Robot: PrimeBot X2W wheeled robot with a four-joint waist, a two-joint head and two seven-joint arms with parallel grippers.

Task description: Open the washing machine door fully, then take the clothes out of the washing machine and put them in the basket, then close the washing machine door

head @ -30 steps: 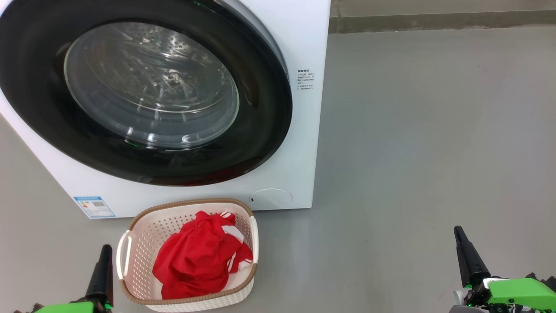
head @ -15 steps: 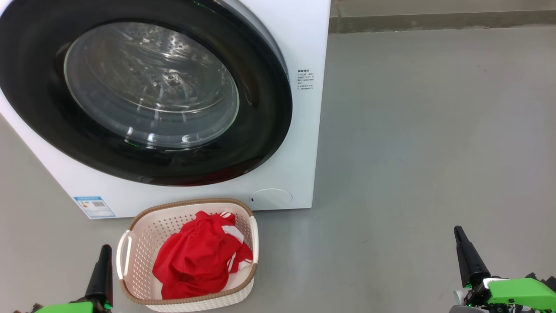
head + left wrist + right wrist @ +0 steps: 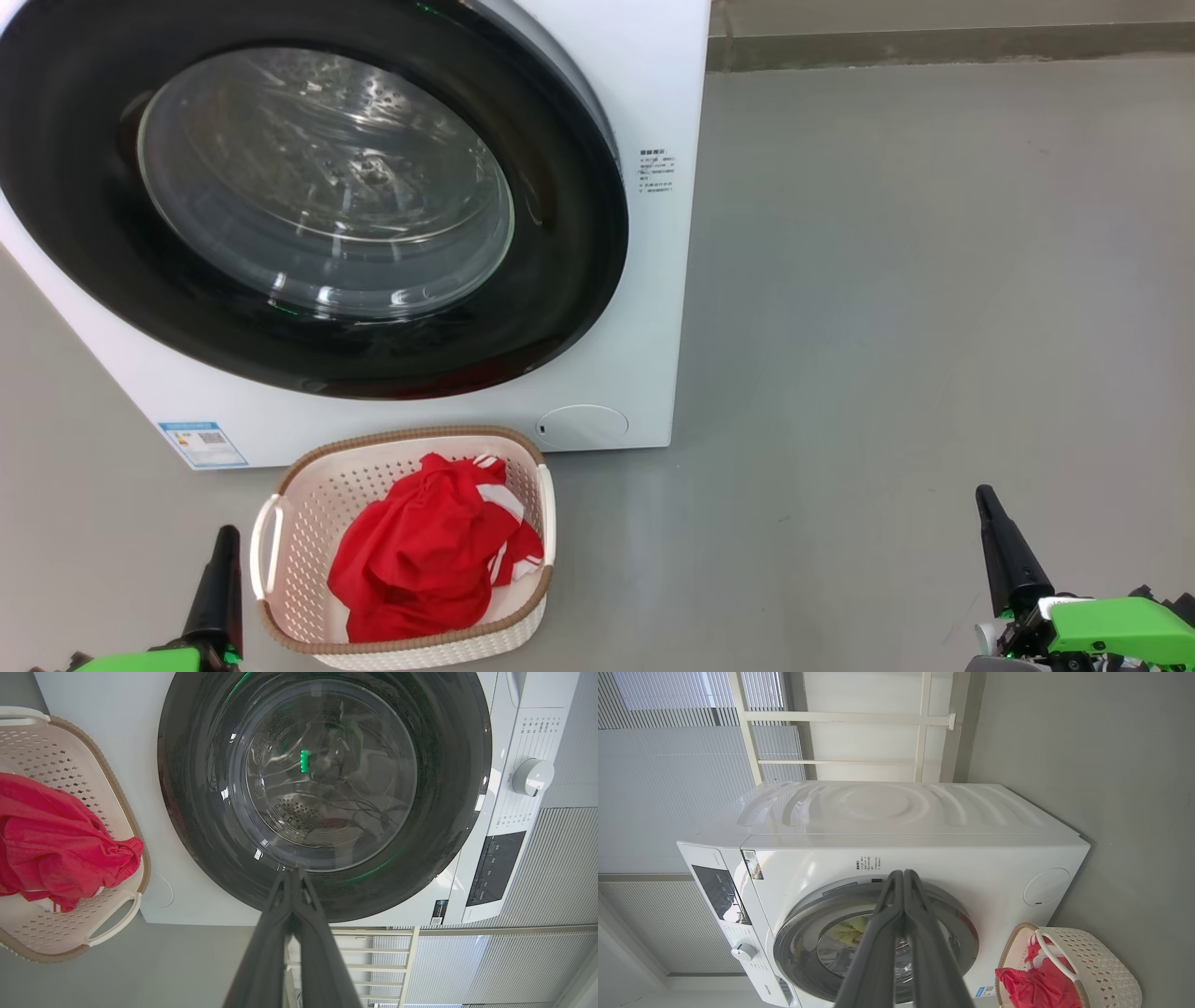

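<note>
My left gripper [image 3: 227, 534] is pinched shut and holds nothing. Ahead of it the door [image 3: 579, 233] looks closed; if it did not click shut, it could swing open. Just right, the basket [image 3: 411, 435] holds the red, crumpled clothes [image 3: 429, 551]. Far right, my right gripper [image 3: 982, 495] is shut, empty.

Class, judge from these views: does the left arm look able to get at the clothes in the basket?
Probably yes: the clothes lie uncovered in the open basket beside the left pincer, with nothing between them; the shut pincer must open first.
</note>
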